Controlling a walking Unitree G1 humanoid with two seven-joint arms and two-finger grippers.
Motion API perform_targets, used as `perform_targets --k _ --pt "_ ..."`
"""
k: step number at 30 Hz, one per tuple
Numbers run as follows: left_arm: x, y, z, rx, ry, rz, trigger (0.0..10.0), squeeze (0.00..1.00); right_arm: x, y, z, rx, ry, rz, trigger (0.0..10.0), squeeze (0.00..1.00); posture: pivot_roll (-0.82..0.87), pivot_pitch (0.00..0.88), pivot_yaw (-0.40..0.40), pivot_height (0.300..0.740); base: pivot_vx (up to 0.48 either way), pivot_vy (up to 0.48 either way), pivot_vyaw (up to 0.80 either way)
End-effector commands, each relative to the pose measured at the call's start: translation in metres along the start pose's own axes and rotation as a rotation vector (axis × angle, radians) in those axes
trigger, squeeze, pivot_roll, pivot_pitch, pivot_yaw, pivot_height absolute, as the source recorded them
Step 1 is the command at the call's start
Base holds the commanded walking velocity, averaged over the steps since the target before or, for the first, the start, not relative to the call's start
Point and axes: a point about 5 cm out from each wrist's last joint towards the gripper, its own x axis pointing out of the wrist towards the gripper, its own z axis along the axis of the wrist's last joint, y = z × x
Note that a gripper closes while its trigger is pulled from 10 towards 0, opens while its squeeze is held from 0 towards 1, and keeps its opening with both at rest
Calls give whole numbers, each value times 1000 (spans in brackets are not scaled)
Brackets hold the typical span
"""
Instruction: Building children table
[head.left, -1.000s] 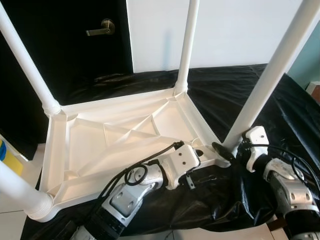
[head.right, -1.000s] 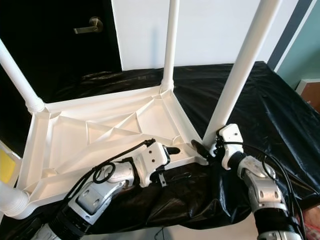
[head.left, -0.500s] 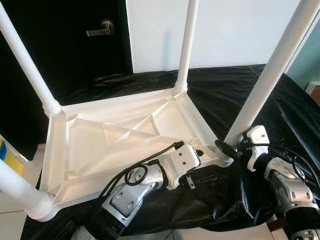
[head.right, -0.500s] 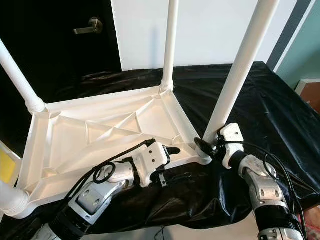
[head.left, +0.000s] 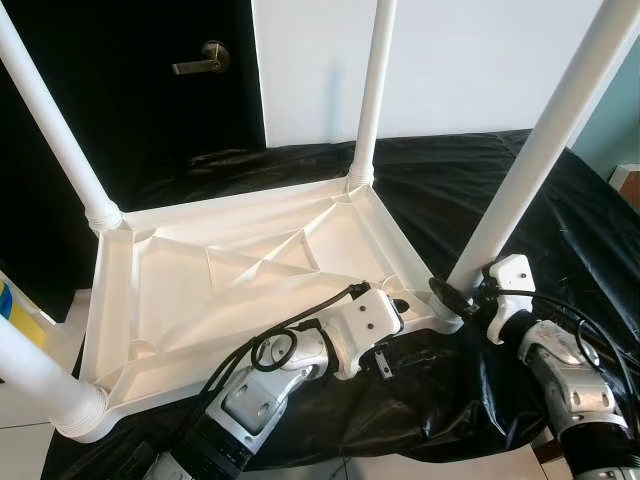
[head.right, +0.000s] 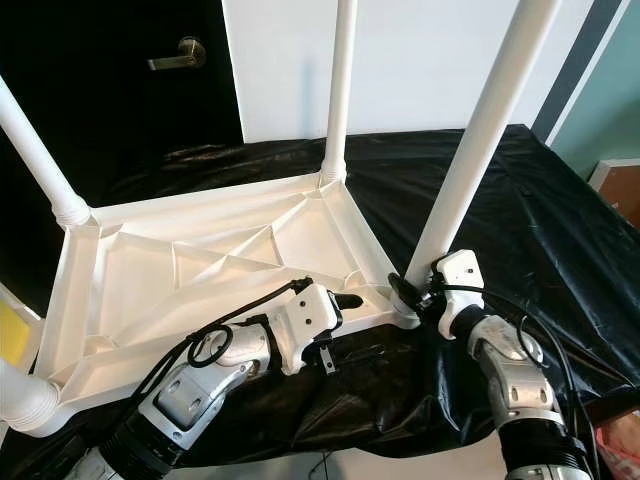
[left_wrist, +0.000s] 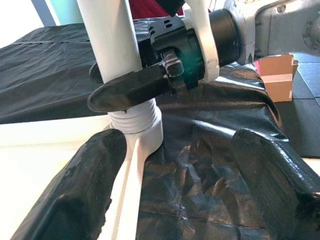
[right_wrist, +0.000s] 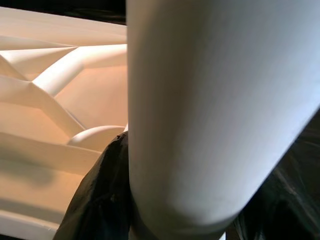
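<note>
Two end effectors: right end effector (left_wrist: 131, 90) clamps table leg (head.left: 540, 150); left end effector (left_wrist: 185, 185) gapes, wrist-seen.

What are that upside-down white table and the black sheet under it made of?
The table looks like moulded plastic: smooth, slightly glossy white, with cast ribs underneath and ridged collars where its tube legs join. The sheet looks like thin plastic film, perhaps bin-liner material: shiny, creased and crinkled, catching highlights.
</note>
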Motion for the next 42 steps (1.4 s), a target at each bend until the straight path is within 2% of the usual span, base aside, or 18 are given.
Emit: perform_targets --k 1,3,5,7,10,14,17,18,23,24,28,31,42 --pt "0 -1 -3 -3 12 -33 10000 0 -5 2 -15 -23 82 -63 10000 0 -69 0 -10 740 0 0 0" --pt "0 -1 -3 -4 13 -32 10000 0 -4 6 -15 9 78 -94 10000 0 -65 0 -10 740 0 0 0" --pt "-1 -1 -3 -4 15 -30 10000 0 -3 9 -16 99 73 -199 10000 0 -62 0 -10 740 0 0 0" --pt "-1 -1 -3 -4 15 -30 10000 0 -3 9 -16 99 73 -199 10000 0 -62 0 -10 740 0 0 0" --pt "-2 -1 -4 -3 17 -29 10000 0 -3 12 -16 154 79 -317 10000 0 -61 0 -12 740 0 0 0" --pt "-2 -1 -4 -4 18 -29 10000 0 -2 15 -17 168 84 -363 10000 0 -60 0 -16 740 0 0 0" --pt "-1 -3 -4 -7 17 -30 10000 0 0 31 -20 209 99 -487 10000 0 -58 0 -24 740 0 0 0" --pt "-1 -3 -4 -7 17 -30 10000 0 0 31 -20 209 99 -487 10000 0 -58 0 -24 740 0 0 0" --pt "0 -4 -5 -7 17 -31 10000 0 2 44 -22 240 139 -665 10000 0 -57 0 -29 740 0 0 0" --pt "0 -4 -5 -7 17 -31 10000 0 2 44 -22 240 139 -665 10000 0 -57 0 -29 740 0 0 0" --pt "1 -4 -5 -10 14 -30 10000 0 0 52 -28 358 195 -823 10000 0 -55 0 -33 740 0 0 0" --pt "1 -5 -5 -11 15 -30 10000 0 3 57 -26 362 189 -793 10000 0 -55 0 -36 740 0 0 0" --pt "2 -4 -5 -13 14 -30 10000 0 3 56 -23 344 190 -818 10000 0 -57 0 -39 740 0 0 0"
